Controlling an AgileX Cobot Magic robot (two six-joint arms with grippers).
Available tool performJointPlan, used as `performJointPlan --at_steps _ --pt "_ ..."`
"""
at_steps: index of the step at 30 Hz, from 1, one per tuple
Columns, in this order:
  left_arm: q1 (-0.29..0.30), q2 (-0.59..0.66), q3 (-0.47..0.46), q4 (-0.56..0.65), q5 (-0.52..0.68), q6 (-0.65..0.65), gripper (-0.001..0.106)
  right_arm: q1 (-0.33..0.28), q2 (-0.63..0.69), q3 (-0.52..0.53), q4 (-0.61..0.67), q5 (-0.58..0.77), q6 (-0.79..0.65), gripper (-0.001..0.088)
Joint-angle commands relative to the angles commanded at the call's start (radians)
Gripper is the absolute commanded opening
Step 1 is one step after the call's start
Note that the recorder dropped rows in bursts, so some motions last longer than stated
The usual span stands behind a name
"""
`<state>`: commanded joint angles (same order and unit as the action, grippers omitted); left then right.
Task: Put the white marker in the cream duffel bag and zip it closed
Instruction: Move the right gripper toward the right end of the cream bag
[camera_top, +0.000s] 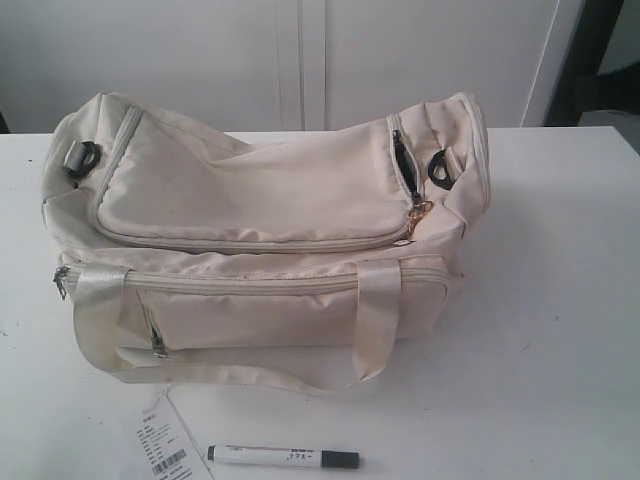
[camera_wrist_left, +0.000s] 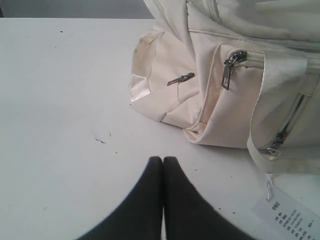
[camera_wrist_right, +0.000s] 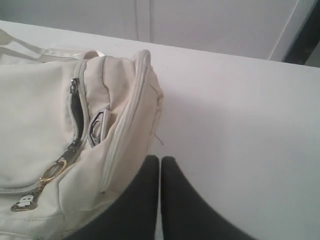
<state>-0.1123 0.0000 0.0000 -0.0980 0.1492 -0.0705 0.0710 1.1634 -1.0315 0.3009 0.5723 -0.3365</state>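
On the white table (camera_top: 560, 300), the marker (camera_top: 283, 457) lay at six o'clock from the bag (camera_top: 260, 200), apparently set out for picking. The left gripper (camera_wrist_left: 162, 161) and right gripper (camera_wrist_right: 160, 160), jaws closed and empty, hovered by the bag's ends.

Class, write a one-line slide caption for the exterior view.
A cream duffel bag sits on a white table, top zipper partly open, with a white marker and paper tag in front.

We count one bag (camera_top: 250, 200), one marker (camera_top: 283, 457), one tag (camera_top: 160, 445), two buckles (camera_top: 85, 157) (camera_top: 443, 167), one table (camera_top: 560, 320), one left gripper (camera_wrist_left: 162, 160), one right gripper (camera_wrist_right: 160, 159).
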Motion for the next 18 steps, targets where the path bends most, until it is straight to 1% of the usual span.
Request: performJointPlan --at_steps 3,7,9,12,14,18 --pt "0.0 0.0 0.0 0.0 -0.005 0.0 0.0 0.0 0.062 -0.047 0.043 0.031 -0.027 0.0208" --pt "0.0 0.0 0.0 0.0 -0.027 0.0 0.0 0.0 0.125 -0.088 0.058 0.033 -0.027 0.0407" --pt "0.0 0.0 0.0 0.0 -0.029 0.0 0.0 0.0 0.157 -0.107 0.068 0.033 -0.027 0.0527" --pt "0.0 0.0 0.0 0.0 -0.029 0.0 0.0 0.0 0.198 -0.131 0.07 0.031 -0.027 0.0655" --pt "0.0 0.0 0.0 0.0 -0.029 0.0 0.0 0.0 0.222 -0.146 0.073 0.031 -0.027 0.0677" --pt "0.0 0.0 0.0 0.0 -0.029 0.0 0.0 0.0 0.277 -0.19 0.102 0.029 -0.027 0.0677"
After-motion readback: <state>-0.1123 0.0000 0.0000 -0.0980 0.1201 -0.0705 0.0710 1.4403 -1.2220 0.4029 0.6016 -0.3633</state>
